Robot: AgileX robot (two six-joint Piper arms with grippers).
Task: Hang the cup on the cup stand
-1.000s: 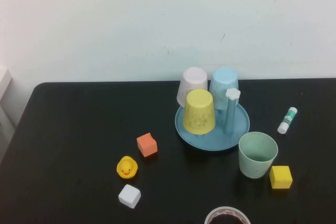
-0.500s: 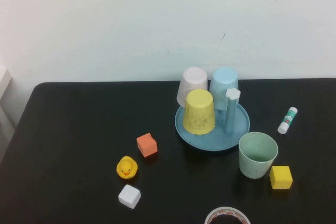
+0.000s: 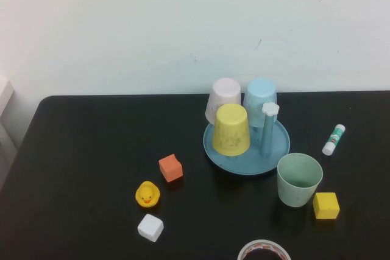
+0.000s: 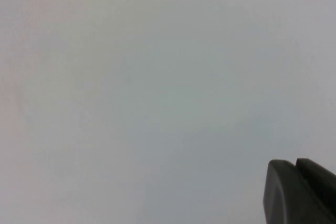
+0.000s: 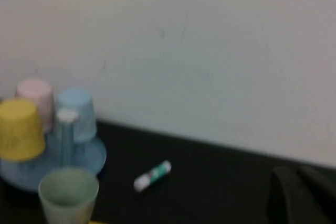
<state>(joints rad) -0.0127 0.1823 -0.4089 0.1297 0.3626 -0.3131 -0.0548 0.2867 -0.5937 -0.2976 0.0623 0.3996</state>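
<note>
Nothing had shifted: the cup (image 3: 299, 179) stood upright at the cup stand's (image 3: 280, 142) five o'clock. Left claw (image 4: 300, 192) and right claw (image 5: 302, 195) stayed closed, empty, off the worktop (image 3: 85, 168).

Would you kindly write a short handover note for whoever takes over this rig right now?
Left gripper: shut, empty, away from the table, facing a blank wall.
Right gripper: shut, empty, off the table's right side.
The cup: upright on the table, just right of and in front of the cup stand, beside a yellow block.
Done: nothing; three other cups sit upturned on the stand, and the flower-tipped peg is free.
Left: grasp, invert, and hang the cup.
</note>
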